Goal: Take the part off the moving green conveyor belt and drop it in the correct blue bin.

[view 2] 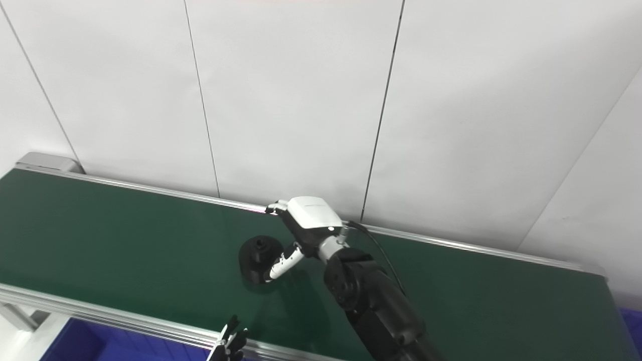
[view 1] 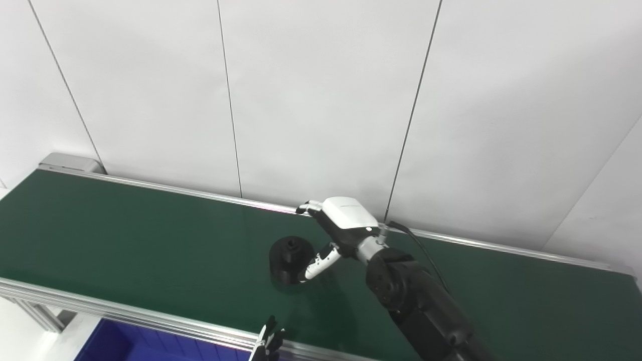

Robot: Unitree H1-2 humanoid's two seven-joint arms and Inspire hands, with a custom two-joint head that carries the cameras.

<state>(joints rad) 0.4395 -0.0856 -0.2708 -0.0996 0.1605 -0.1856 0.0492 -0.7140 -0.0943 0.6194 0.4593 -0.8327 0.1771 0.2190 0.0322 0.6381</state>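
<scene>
While the black part (view 1: 290, 256) sits on the green conveyor belt (view 1: 125, 240) about midway between the belt's far rail and its near rail, the right hand (view 1: 337, 231) is brought in beside it from the right. The hand is spread wide and nothing is held: its thumb (view 1: 320, 262) is laid against the part's near right flank, while the other fingers (view 1: 310, 206) are reached out above and beyond the part, toward the far rail. This posture is judged to be a cradle for a side grasp — the round, flanged body is bracketed so that a closing motion would pinch it between thumb and fingers. Whether the thumb is truly touching the part or only just beside it cannot be told.

Only the fingertips of the left hand (view 1: 268, 341) are seen, at the belt's near rail, well apart from the part; whether it is open or closed cannot be told. It is presumably kept waiting there. A blue bin (view 1: 120, 341) is glimpsed below the near rail at the left corner, so the part has yet to be lifted and carried over that edge.
</scene>
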